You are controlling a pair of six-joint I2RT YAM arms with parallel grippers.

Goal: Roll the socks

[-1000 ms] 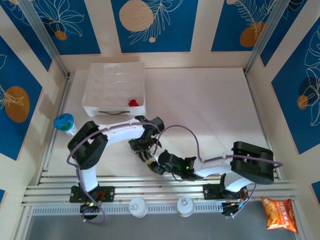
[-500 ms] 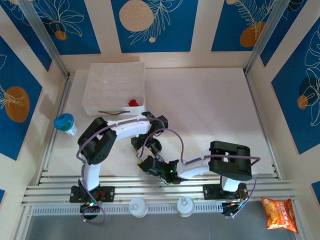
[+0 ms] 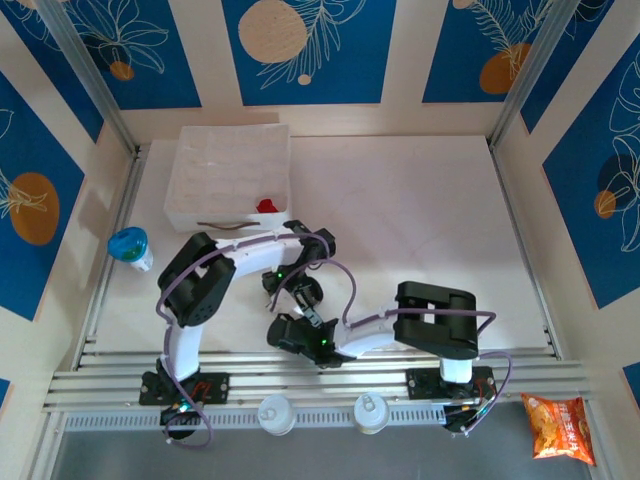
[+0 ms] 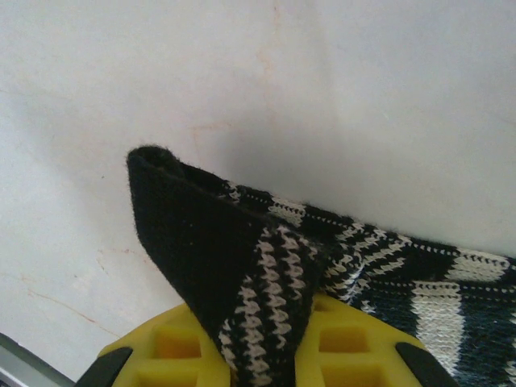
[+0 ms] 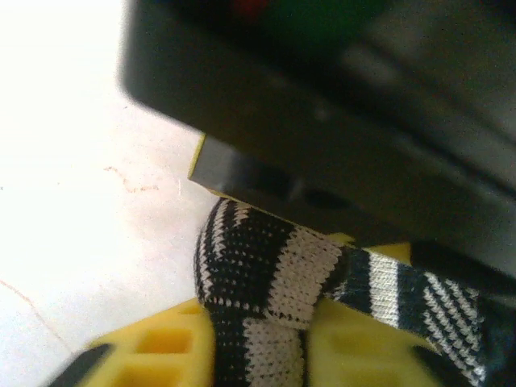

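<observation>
Surface point(image 3: 420, 220): striped sock point(image 4: 210, 242) rests partly on it, near the arms' bases
Left hand point(image 4: 258, 355): nearly closed, pinching the sock's black end
Right hand point(image 5: 258, 355): nearly closed, pinching a striped fold
Red sock point(image 3: 266, 206): in tray point(image 3: 215, 160), near-right corner

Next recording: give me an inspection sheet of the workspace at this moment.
Surface: white table, faint scuffs.
Job's things: striped sock held by both arms; red sock in the tray's near right corner.
Clutter: blue-lidded cup, snack bag, two white tubs on the near rail.
End effectors: left end effector shut on the striped sock; right end effector likewise.
Cables: purple cables loop along both arms.
Surroundings: blue patterned wall panels.
</observation>
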